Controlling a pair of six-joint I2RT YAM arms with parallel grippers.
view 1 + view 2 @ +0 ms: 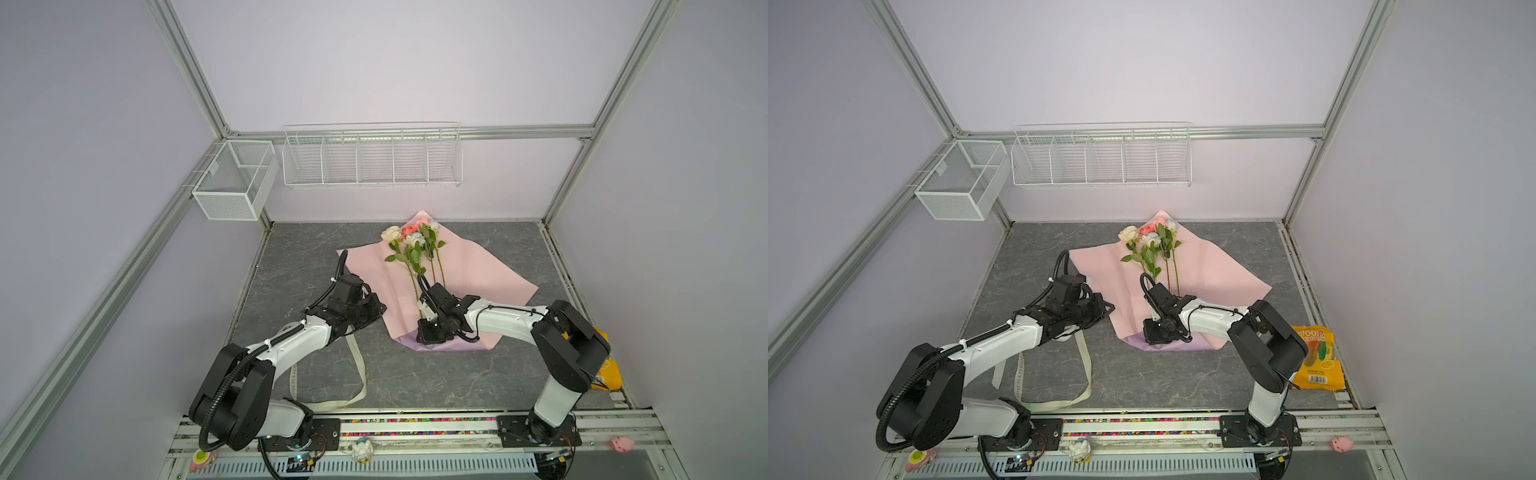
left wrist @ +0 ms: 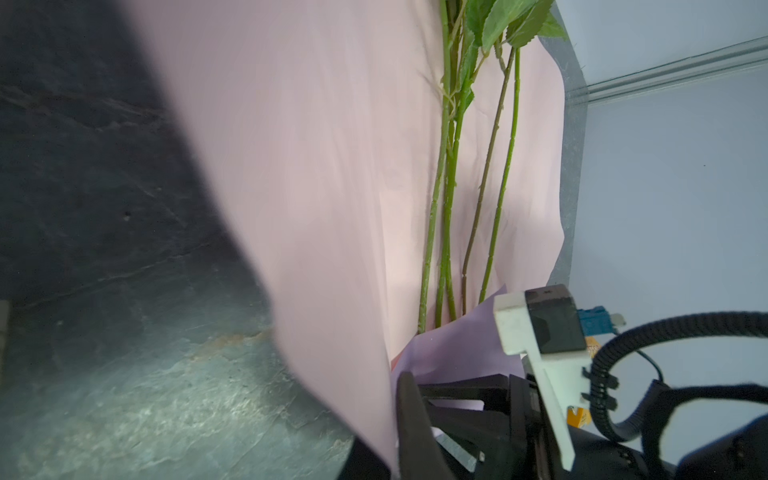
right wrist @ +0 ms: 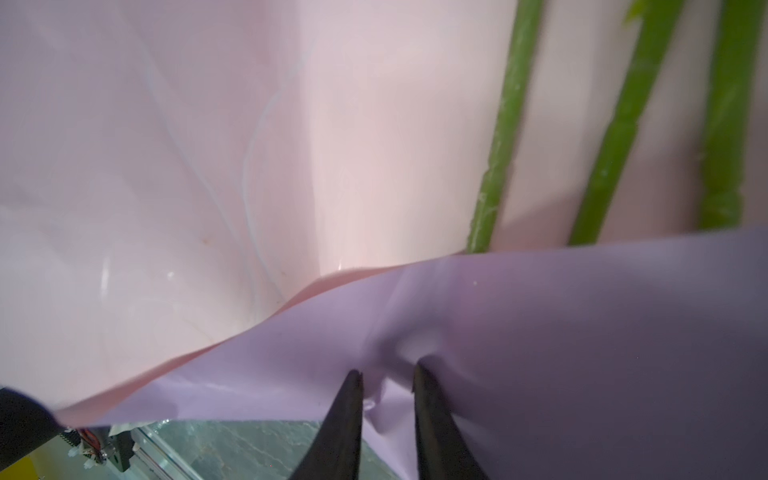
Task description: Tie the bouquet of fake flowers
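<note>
The bouquet of fake flowers [image 1: 411, 243] [image 1: 1148, 241] lies on an unfolded pink paper sheet [image 1: 478, 274] [image 1: 1217, 274], blooms toward the back wall. The sheet's near corner is folded up over the stem ends, showing its lilac side [image 3: 540, 332]. My right gripper [image 1: 424, 337] [image 1: 1154, 336] [image 3: 386, 378] pinches that lilac fold, which bunches between its fingers. At the sheet's left edge, my left gripper [image 1: 380, 309] [image 1: 1108, 309] [image 2: 392, 449] is shut on the pink paper [image 2: 311, 166] and holds it raised. Bare green stems [image 2: 449, 187] [image 3: 507, 124] lie on the sheet.
A long cream printed ribbon [image 1: 359, 365] [image 1: 1088, 365] loops on the grey mat under the left arm. A yellow snack bag [image 1: 1316, 357] lies at the right edge behind the right arm. White wire baskets [image 1: 372, 158] [image 1: 237, 178] hang on the back and left walls.
</note>
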